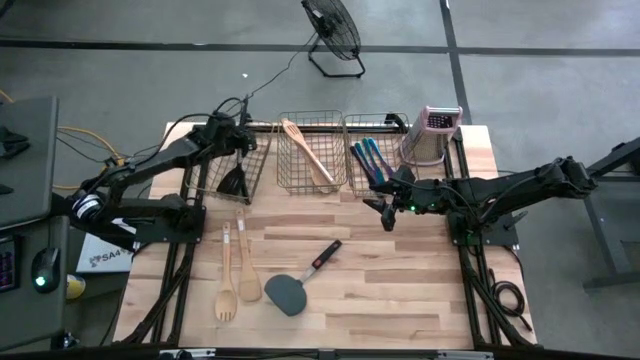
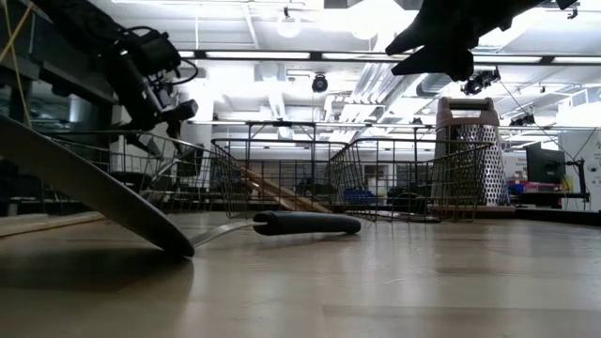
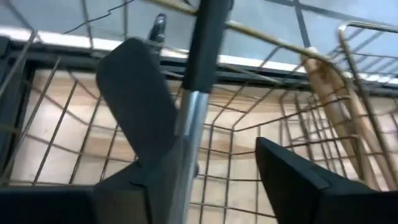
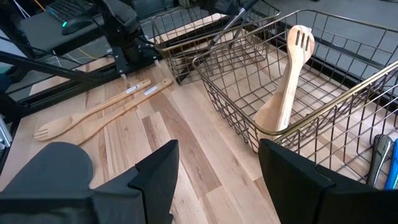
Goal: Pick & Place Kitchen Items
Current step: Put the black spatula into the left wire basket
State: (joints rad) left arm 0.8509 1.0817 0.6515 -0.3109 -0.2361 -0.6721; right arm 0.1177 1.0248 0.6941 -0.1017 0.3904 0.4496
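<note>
Left gripper (image 1: pixel 243 140) over left basket (image 1: pixel 262 170), fingers spread, black-handled spatula (image 1: pixel 234 178) between them, blade down in basket, grip unclear. Right gripper (image 1: pixel 386 205) spread, empty, near right basket (image 1: pixel 352 150). Wooden spoon (image 1: pixel 247 268), wooden fork (image 1: pixel 226 280), grey spatula (image 1: pixel 300 280) on table (image 1: pixel 400 290).

Grey floor (image 1: pixel 520 90), black fan (image 1: pixel 333 30), ceiling lights (image 2: pixel 289 26).
</note>
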